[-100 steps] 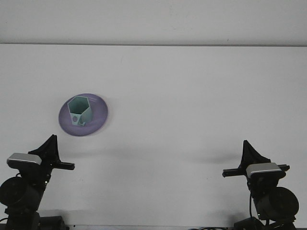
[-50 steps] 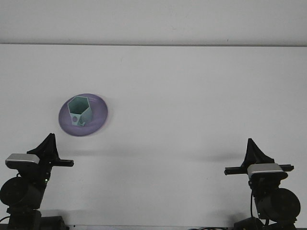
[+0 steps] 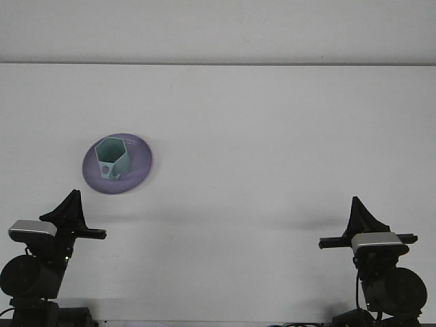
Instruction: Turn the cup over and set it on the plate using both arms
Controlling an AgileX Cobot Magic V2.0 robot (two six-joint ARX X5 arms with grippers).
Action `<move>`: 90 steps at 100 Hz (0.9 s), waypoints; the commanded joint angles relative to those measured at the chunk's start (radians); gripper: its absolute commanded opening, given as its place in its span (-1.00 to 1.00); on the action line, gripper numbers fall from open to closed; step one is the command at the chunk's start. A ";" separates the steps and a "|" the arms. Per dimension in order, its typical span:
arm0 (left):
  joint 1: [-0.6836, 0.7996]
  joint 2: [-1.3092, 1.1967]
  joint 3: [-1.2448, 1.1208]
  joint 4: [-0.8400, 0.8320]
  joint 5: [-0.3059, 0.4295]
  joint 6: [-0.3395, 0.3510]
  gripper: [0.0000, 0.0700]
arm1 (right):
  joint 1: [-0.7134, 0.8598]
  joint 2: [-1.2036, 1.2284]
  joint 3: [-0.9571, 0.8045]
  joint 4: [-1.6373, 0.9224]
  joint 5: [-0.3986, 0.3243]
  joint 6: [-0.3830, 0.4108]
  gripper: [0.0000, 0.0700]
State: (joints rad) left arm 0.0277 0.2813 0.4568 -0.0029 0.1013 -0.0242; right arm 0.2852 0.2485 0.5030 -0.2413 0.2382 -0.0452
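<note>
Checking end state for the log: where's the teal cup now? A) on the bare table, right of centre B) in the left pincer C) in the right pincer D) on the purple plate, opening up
D: the teal cup stands on the purple plate with its hexagonal opening facing up, while the left pincer and the right pincer are raised well above the table, far from it.

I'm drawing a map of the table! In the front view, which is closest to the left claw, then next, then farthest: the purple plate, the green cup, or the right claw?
1. Purple plate, just ahead of the left claw.
2. Green cup, sitting on that plate, slightly farther back.
3. Right claw, far across on the other side.
</note>
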 commanded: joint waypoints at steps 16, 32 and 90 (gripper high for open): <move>-0.043 -0.158 -0.210 0.139 -0.045 0.106 -0.96 | 0.002 0.000 0.009 0.010 0.002 -0.005 -1.00; -0.042 -0.261 -0.339 0.132 -0.064 0.072 -0.96 | 0.002 0.000 0.009 0.010 0.001 -0.005 -1.00; -0.041 -0.278 -0.443 0.162 -0.058 0.050 -0.96 | 0.002 0.000 0.009 0.010 0.002 -0.005 -1.00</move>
State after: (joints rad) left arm -0.0154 0.0044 0.0330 0.1493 0.0422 0.0345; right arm 0.2852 0.2485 0.5030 -0.2413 0.2379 -0.0452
